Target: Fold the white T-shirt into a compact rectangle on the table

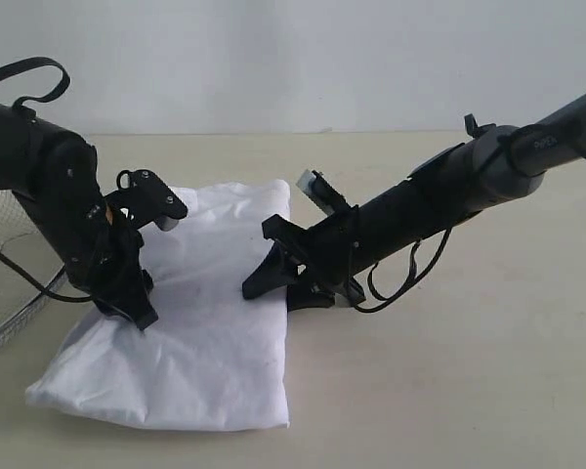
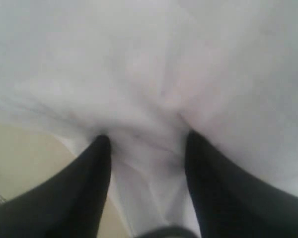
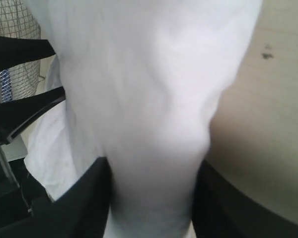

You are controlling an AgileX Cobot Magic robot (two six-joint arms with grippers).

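Note:
The white T-shirt (image 1: 215,332) lies folded into a rough rectangle on the table (image 1: 449,371); its print does not show. My left gripper (image 1: 142,311) is down on the shirt's left edge. In the left wrist view its fingers (image 2: 97,163) stand apart, open, with a ridge of the white T-shirt (image 2: 149,74) running between them (image 2: 146,139) and bare table beside one finger. My right gripper (image 1: 273,291) is at the shirt's right edge. In the right wrist view a thick bulge of the white T-shirt (image 3: 149,74) fills the whole gap of that gripper (image 3: 151,166), touching both fingers.
A round wire-mesh basket (image 1: 5,264) sits at the left edge of the table, close behind the left arm; it also shows as the basket (image 3: 20,29) in the right wrist view. Bare table (image 3: 273,99) lies to the right of the shirt.

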